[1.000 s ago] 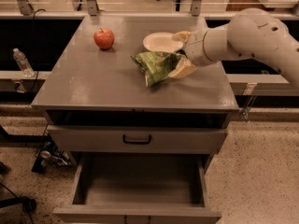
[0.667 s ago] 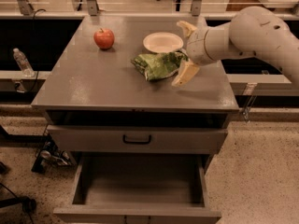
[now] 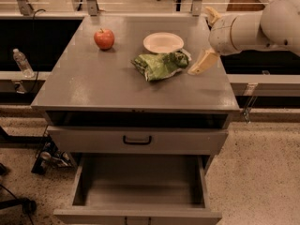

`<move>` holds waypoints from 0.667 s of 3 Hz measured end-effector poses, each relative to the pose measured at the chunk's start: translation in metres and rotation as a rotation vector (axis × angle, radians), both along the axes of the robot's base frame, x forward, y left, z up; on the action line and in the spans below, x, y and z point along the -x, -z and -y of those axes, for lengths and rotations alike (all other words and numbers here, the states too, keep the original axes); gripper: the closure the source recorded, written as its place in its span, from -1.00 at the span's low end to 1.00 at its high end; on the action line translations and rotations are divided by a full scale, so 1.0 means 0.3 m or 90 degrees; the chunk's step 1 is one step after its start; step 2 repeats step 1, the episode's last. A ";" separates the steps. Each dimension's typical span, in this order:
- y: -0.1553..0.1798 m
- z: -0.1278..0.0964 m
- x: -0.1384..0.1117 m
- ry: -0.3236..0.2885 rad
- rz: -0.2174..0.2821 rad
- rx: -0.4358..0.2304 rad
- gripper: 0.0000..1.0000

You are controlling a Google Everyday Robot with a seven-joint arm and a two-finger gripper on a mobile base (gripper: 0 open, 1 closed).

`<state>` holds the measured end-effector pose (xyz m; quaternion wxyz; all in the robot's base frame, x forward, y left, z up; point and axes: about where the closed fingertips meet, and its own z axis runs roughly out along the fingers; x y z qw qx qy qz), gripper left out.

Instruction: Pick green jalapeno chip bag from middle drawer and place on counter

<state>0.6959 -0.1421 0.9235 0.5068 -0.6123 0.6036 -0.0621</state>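
Observation:
The green jalapeno chip bag [image 3: 159,65] lies crumpled on the counter [image 3: 93,86], just in front of the white bowl. My gripper [image 3: 207,39] is open and empty, at the counter's right edge and just right of the bag, apart from it. One pale finger [image 3: 202,63] points down towards the counter; the other finger [image 3: 212,14] sticks up behind the wrist. The middle drawer [image 3: 140,184] is pulled out below, and its grey floor is bare.
A red apple [image 3: 104,38] stands at the counter's back left. A white bowl [image 3: 163,42] sits behind the bag. A closed drawer front with a black handle [image 3: 137,139] is above the open drawer. A water bottle [image 3: 22,63] stands on a ledge at left.
My gripper has let go of the bag and drawn back to the right. The bag now rests on the counter by itself.

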 end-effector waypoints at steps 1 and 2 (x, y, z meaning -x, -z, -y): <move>-0.055 0.137 -0.039 0.049 0.012 -0.026 -1.00; -0.055 0.137 -0.039 0.049 0.012 -0.026 -1.00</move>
